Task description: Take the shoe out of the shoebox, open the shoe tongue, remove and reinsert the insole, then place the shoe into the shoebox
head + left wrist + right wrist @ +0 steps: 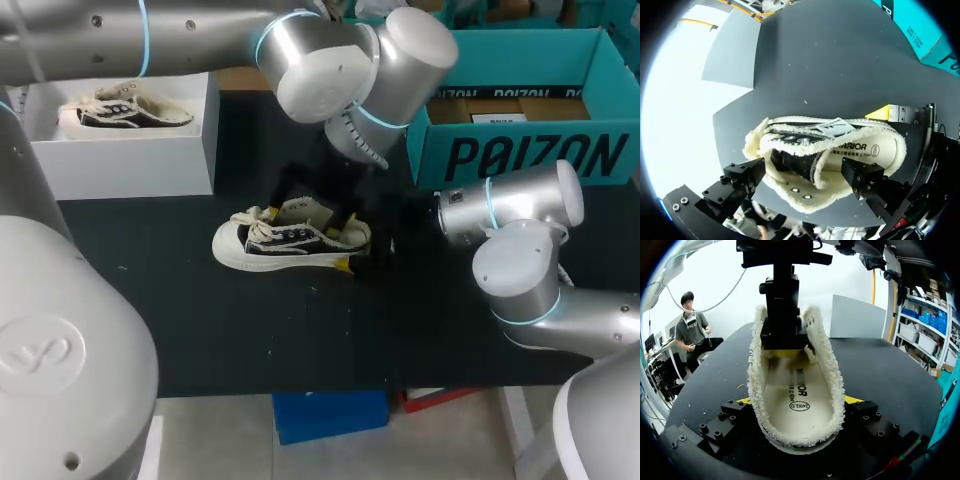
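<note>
A black-and-cream low sneaker (275,245) lies on its sole in the middle of the black table, toe to the left. Its fleece-lined collar (790,195) is spread wide, and the cream printed insole (797,395) lies inside. My left gripper (318,222) comes down from above, open. One of its fingers (784,335) hangs over the insole; the other is toward the tongue. My right gripper (358,250) is at the heel, its yellow tips against both sides of the sole, shut on the shoe.
A white shoebox (130,160) at the back left holds a second sneaker (125,108). A teal cardboard box (530,155) stands open at the back right. The table's front edge runs well below the shoe.
</note>
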Tool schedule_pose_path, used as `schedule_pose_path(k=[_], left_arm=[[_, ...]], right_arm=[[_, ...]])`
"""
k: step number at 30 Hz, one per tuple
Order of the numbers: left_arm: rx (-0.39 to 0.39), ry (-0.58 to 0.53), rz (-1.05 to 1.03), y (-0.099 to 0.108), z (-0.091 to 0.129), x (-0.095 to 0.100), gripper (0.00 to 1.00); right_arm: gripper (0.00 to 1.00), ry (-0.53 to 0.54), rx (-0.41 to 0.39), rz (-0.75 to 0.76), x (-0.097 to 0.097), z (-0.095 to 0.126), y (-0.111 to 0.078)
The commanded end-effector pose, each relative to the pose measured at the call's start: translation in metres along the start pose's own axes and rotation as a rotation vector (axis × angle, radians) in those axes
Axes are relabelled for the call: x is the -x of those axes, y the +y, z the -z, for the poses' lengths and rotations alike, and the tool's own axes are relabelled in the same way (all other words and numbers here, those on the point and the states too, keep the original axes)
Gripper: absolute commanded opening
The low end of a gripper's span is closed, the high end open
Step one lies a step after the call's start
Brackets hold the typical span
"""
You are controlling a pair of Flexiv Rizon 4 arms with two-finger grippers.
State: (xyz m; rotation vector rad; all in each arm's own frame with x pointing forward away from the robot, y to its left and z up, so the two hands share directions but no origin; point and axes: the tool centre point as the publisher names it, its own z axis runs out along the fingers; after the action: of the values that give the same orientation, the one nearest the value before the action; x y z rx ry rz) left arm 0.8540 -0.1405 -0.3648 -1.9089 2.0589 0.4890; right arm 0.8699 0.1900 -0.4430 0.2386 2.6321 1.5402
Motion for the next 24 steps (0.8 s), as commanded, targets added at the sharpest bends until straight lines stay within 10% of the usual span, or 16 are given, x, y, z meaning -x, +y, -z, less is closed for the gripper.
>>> schedule_pose_path(k=[1,4,11,24], left_arm=[[0.005,-0.012,0.001,-0.0001,-0.0039,-0.0063,1.00],[0.021,0.003,-0.012,-0.0003,-0.0064,-0.0080,0.98],[0.006,-0.020,-0.015,-0.0009,-0.0080,-0.0095,0.00],[-0.005,-0.014,-0.040,0.0002,-0.0063,-0.0067,0.00]], right_arm=[[0.00,-0.002,0.000,-0.001,0.0007,-0.0025,-0.0020],[0.00,-0.002,0.000,-0.001,0.0007,-0.0025,-0.0020],[0.00,-0.002,0.000,-0.001,0.0007,-0.0025,-0.0020],[0.00,-0.002,0.000,-0.001,0.0007,-0.0025,-0.0020]])
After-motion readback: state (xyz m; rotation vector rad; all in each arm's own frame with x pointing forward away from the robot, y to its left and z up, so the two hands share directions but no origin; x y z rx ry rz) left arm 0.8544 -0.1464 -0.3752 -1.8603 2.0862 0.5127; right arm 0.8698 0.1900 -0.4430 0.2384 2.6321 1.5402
